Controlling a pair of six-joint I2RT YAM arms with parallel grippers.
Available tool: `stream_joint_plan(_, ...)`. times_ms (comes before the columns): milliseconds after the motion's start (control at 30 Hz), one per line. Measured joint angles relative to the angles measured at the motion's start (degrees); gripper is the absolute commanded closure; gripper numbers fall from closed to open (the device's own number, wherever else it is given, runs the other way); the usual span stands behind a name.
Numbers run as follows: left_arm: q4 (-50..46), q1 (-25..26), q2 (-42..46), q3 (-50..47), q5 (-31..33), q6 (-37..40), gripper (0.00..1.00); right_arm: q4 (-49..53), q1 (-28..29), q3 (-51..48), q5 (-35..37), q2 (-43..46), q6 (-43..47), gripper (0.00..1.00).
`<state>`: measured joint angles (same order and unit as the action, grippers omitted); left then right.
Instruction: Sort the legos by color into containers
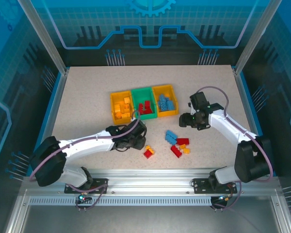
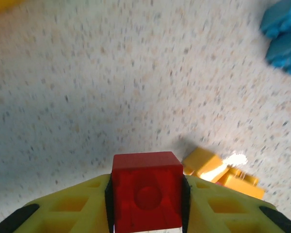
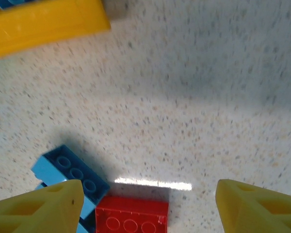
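1. Between the L gripper's yellow fingers: one red brick, pinched on both sides, round socket facing the cam. Grip looks square, so no need to re-squeeze.
2. Ahead of that gripper & a bit to its right, top view, sits the green bin w/ reds already inside. Prob. the target. Orange-filled bin is on its left, blue-filled bin on its right; don't mix them up.
3. Lift first. Orange bricks lie on the table just right of the fingertips, blue bricks farther ahead-right. Go straight up so nothing gets dragged.
4. Carry over the green bin's near wall, centre above it, let go low. The brick is light & could bounce out from height.
5. R gripper: fingers spread wide, nothing btw them. Just under it lies a loose red brick, touching a blue brick by its left finger.
6. Risk, as I judge it: both arms meet near the bins. Let R hold off on its side while L drops.
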<state>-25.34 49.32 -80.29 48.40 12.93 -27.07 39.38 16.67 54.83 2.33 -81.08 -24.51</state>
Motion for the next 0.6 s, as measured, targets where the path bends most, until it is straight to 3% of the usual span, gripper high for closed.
stream_joint_plan(200, 0.9, -6.2, -2.2, 6.0, 0.6, 2.9, 0.62, -1.1, 0.7, -4.9, -0.9, 1.0, -2.4, 0.34)
stream_joint_plan(367, 1.7, -11.9, -9.2, 15.3, -0.3, 6.3, 0.62, -1.5, 0.7, -8.5, -1.2, 2.1, -4.0, 0.46)
stream_joint_plan(600, 2.6, -16.5, -20.6, 29.8, -2.7, 9.3, 0.59, -1.9, 1.1, -11.0, -1.4, 4.4, -5.1, 0.55)
